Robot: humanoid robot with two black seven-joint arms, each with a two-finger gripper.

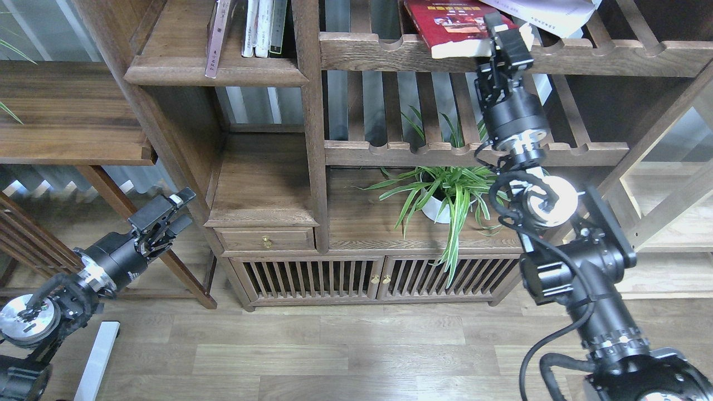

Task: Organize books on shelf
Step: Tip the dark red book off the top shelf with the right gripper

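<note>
A tall dark-wood bookcase (312,167) fills the view, and the task looks barely begun: the bright red book (445,25) and a white book (543,14) lie flat on the top slatted shelf (585,58), the red one overhanging its scalloped rail, while the solid shelf (217,71) at upper left holds only a few upright thin books (262,28). The right gripper (501,39) reaches the red book's near corner, whether it is clamped on it I cannot tell. The left gripper (164,214) hangs low with fingers apart, holding nothing, and a potted spider plant (445,195) sits in a lower compartment.
</note>
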